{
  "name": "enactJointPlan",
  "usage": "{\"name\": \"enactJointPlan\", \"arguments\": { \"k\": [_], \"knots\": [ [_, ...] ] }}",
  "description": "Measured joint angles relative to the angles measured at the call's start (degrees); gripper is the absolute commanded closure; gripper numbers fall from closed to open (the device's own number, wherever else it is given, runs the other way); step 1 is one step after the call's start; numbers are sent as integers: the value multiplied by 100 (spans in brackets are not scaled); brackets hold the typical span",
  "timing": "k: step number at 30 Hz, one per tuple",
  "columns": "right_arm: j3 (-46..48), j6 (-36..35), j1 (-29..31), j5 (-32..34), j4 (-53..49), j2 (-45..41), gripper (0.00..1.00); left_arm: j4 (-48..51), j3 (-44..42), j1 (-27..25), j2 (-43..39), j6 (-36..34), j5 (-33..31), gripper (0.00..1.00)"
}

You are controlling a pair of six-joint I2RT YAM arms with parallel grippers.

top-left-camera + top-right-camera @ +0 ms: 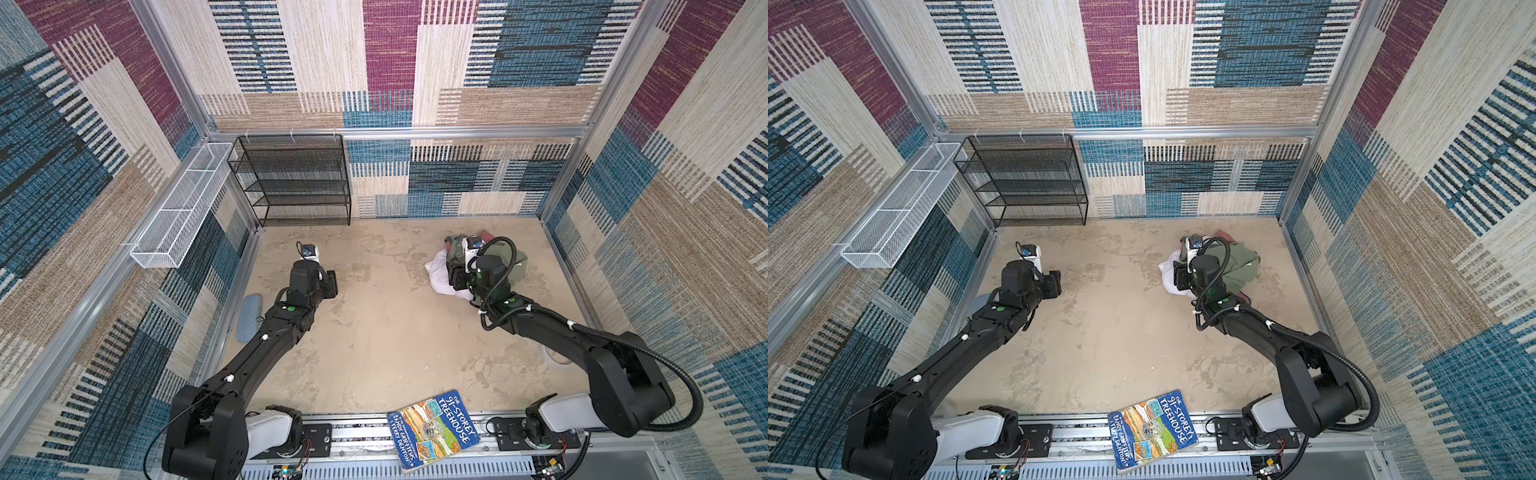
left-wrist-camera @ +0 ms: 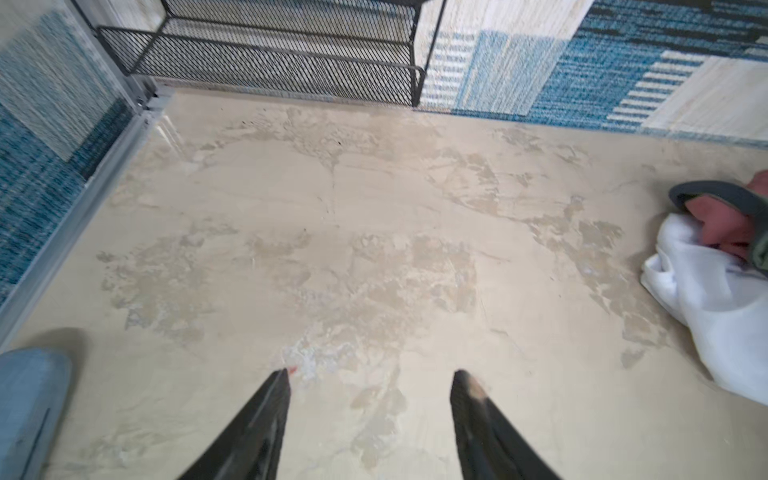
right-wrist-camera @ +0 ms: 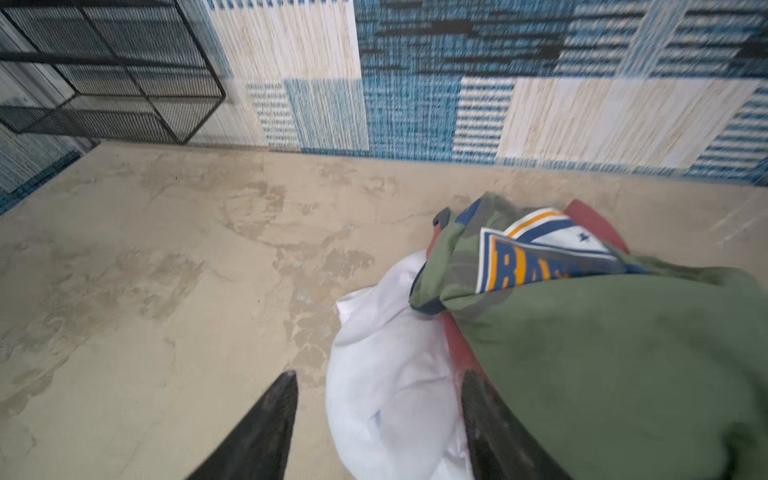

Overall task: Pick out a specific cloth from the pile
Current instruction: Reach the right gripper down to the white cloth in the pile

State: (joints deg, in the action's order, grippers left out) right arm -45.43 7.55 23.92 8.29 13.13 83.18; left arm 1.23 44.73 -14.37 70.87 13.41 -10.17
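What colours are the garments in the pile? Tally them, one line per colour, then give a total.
White cloth: 1
Olive green garment: 1
Dusty red garment: 1
Total: 3 that show clearly. The blue-and-orange lettered patch could be part of the green garment or a fourth one; the views do not show which.

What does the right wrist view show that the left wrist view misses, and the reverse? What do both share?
Only the right wrist view: blue and orange lettering on the pile, and the right claw, open, with the white cloth between its jaws. Only the left wrist view: the left claw, open over bare table, and a light blue object. Both: the white cloth, the dusty red garment and the black mesh rack.
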Motion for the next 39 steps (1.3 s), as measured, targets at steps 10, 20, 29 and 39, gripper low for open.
{"name": "enactJointPlan", "arguments": {
  "k": [10, 20, 29, 39],
  "knots": [
    [-693, 437, 63, -282, -699, 1388, 39, 208, 210, -166, 278, 184, 153, 36],
    [-1088, 564, 63, -212, -1012, 1963, 43, 245, 273, -190, 415, 188, 177, 36],
    [-1270, 610, 74, 9, -1246, 2227, 63, 256, 227, -192, 389, 186, 173, 36],
    [-1290, 739, 74, 243, -1305, 2280, 100, 247, 225, -192, 382, 184, 142, 37]
  ]
}}
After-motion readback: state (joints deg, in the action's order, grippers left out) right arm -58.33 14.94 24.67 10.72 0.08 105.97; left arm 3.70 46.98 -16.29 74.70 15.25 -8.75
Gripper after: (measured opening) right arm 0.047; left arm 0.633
